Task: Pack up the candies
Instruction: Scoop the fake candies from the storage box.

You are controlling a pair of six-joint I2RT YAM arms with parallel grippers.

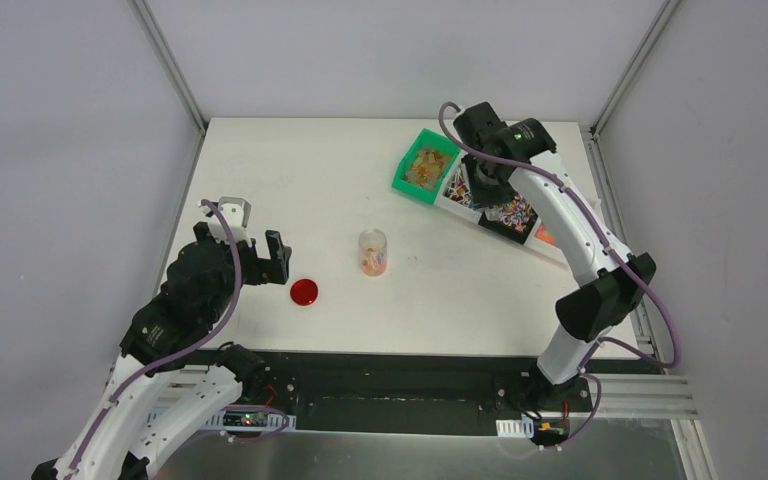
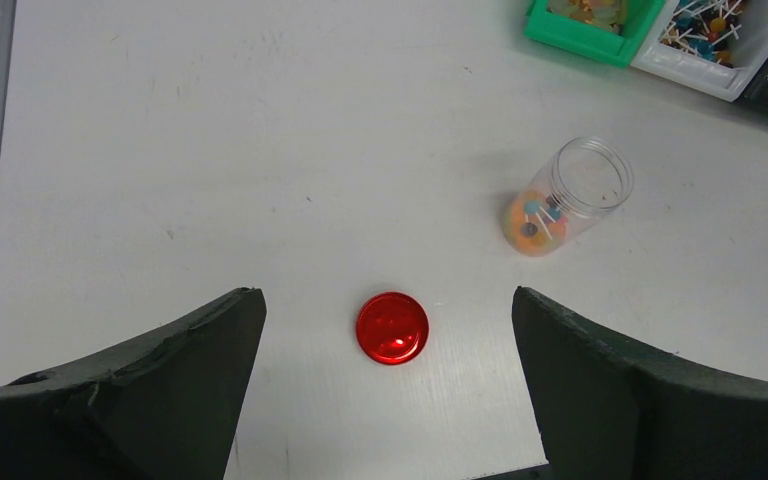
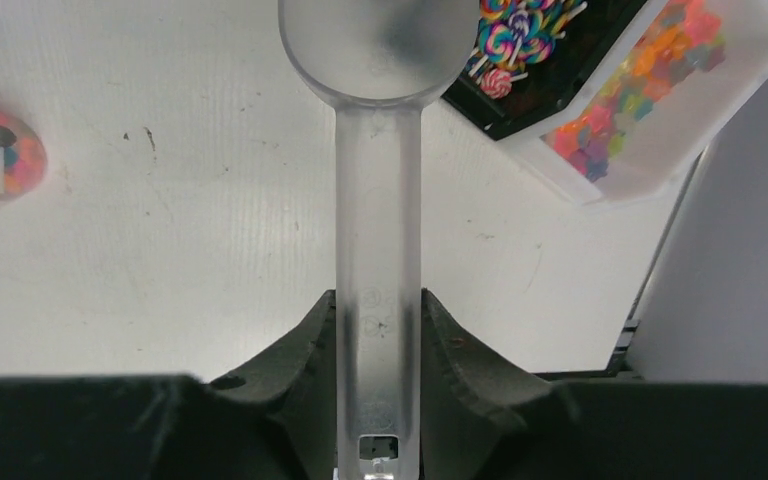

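Candies lie in several bins at the back right: amber ones in a green bin [image 1: 426, 166], lollipops in a white bin [image 1: 460, 187] and a black bin [image 1: 510, 215], and orange and pink ones in a clear bin [image 3: 650, 80]. An open clear jar [image 1: 372, 252] stands mid-table with some multicolour candies [image 2: 532, 222] in its bottom. My right gripper [image 1: 483, 188] hangs over the bins, shut on the handle of a clear plastic scoop [image 3: 378, 230]. I cannot tell what its bowl holds. My left gripper [image 2: 388, 300] is open and empty, above the red lid [image 2: 392, 327].
The red lid [image 1: 304, 292] lies flat on the white table, left of the jar. A small white bracket [image 1: 232, 210] near the table's left edge is part of my left arm. Metal frame posts and grey walls bound the table [image 1: 310, 180].
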